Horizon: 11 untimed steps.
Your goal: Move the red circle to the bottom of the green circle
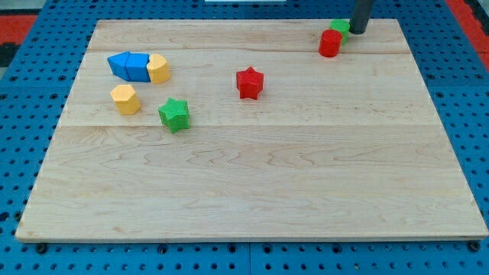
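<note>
Pushing setup: my tip (pixel 357 31) sits at the board's top right, touching or just beside the green circle (pixel 341 28) on its right side.
Red circle (pixel 329 43): touching the green circle, just below and left of it, so nearly where the task wants it.
Likely reason: the rod stands behind the pair, seemingly nudging them into line.
Gripper state: none fitted; the rod only pushes.
Hidden: the rod's upper part is cut off by the view's top; the green circle is half covered.
Bystanders: red star (pixel 249 82), green star (pixel 174 114), two yellow blocks (pixel 158 68) (pixel 124 98), blue blocks (pixel 128 66), well apart at left.
</note>
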Each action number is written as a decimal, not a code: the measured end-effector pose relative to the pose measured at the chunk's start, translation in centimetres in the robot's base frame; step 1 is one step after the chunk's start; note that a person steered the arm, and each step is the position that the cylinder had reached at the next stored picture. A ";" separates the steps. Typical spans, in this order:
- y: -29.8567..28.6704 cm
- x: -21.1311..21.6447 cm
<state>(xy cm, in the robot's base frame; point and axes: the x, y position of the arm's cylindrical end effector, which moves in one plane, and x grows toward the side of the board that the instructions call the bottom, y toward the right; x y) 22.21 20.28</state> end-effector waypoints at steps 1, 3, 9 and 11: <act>-1.5 0.0; -7.1 1.2; -5.3 2.2; -5.8 3.9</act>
<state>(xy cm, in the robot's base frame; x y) 26.14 14.47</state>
